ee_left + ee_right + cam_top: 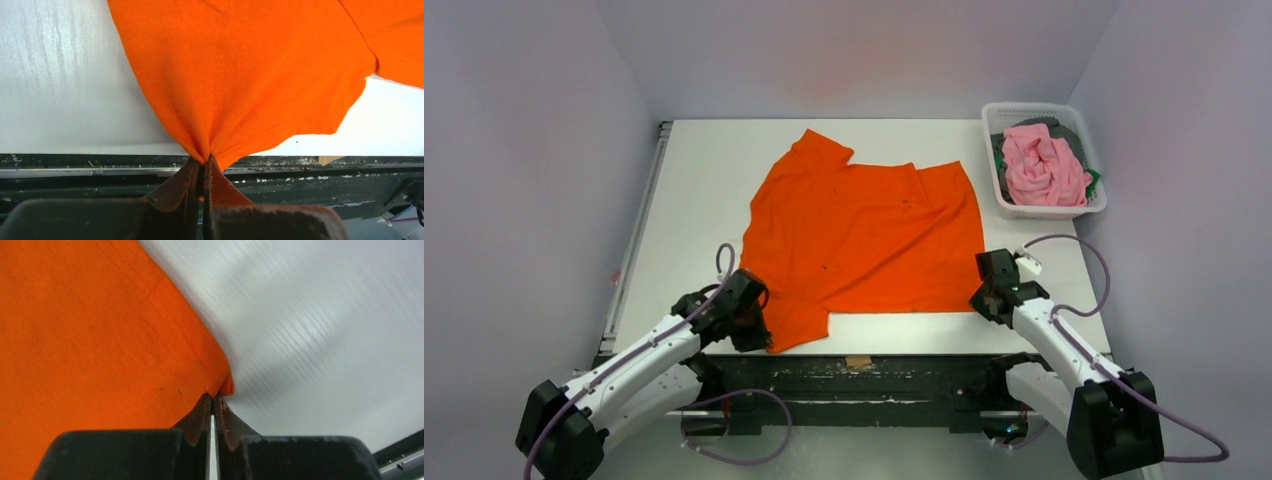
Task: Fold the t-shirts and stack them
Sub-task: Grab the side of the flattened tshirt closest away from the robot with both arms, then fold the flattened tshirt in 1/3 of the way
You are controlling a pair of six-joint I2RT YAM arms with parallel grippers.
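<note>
A bright orange t-shirt point(864, 235) lies spread on the white table point(694, 190), with small dark specks on it. My left gripper point(759, 325) is shut on the shirt's near left part at the table's front edge; in the left wrist view the cloth point(240, 75) bunches into the closed jaws of that gripper point(204, 162). My right gripper point(981, 296) is shut on the shirt's near right corner; in the right wrist view that gripper point(215, 400) pinches the hemmed corner of the shirt point(100, 340). A light pink t-shirt point(1044, 165) lies crumpled over darker ones in the basket.
A white mesh basket point(999, 200) stands at the table's far right corner, holding the pink and dark shirts. A black metal rail point(874, 365) runs along the table's front edge. Grey walls close in the left, back and right.
</note>
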